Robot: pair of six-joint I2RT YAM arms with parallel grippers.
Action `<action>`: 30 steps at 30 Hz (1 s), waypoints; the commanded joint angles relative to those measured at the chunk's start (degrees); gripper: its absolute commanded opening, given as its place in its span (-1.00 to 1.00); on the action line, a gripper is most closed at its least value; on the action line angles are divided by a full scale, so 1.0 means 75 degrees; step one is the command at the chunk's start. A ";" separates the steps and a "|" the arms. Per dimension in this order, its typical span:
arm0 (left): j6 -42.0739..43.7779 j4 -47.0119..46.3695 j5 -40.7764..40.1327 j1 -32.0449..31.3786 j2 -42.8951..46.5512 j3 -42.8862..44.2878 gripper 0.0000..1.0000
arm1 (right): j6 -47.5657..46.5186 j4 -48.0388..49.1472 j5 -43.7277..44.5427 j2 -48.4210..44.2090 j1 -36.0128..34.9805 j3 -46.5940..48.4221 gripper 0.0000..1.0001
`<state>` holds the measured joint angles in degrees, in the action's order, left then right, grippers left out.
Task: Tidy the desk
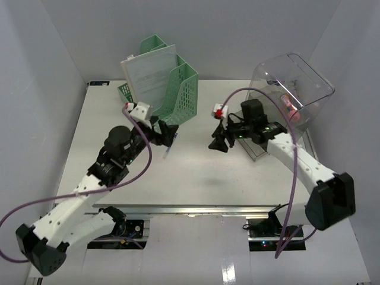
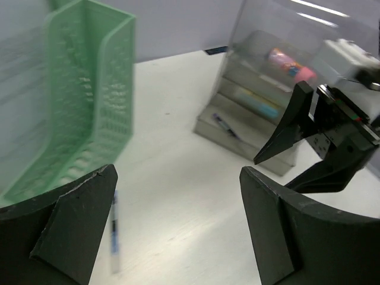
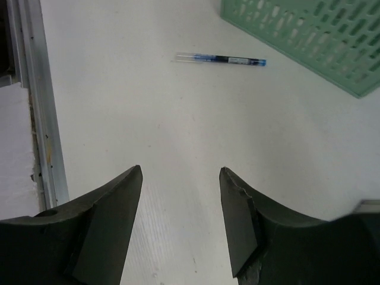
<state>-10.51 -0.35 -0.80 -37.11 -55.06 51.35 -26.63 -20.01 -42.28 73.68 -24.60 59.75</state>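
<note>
The white desk [image 1: 196, 172] has a metal rail [image 1: 196, 209] along its front edge. A blue-and-clear pen [image 1: 167, 149] lies on it beside the green file rack [image 1: 178, 89]; it also shows in the right wrist view [image 3: 221, 59] and, blurred, in the left wrist view [image 2: 114, 237]. My left gripper [image 1: 168, 135] is open and empty, high above the desk. My right gripper [image 1: 217, 142] is open and empty over bare desk, right of the pen, and shows in the left wrist view [image 2: 300, 139].
The green rack holds a white paper booklet [image 1: 147, 74]. A clear plastic organizer [image 1: 291, 95] stands at the back right with pens and a pink item on its tiers [image 2: 261, 107]. The rack also shows in the right wrist view [image 3: 309, 35].
</note>
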 commanded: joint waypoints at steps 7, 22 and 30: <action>0.1667 0.2063 -0.3241 0.0055 0.4397 -0.2186 0.96 | 0.3511 -0.0445 0.5629 0.4449 -0.3415 0.3789 0.37; 0.1378 0.1976 -0.3714 0.0097 0.6123 -0.2651 0.96 | 0.6550 -0.0613 0.7829 0.7622 -0.3810 0.6545 0.48; 0.1378 0.1933 -0.3728 0.0097 0.6421 -0.2722 0.96 | 0.6494 -0.0592 0.8293 0.8073 -0.3930 0.6634 0.36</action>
<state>-0.45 14.56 -29.14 -36.58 -7.57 31.11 20.80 -24.52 15.68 132.95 -53.26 107.38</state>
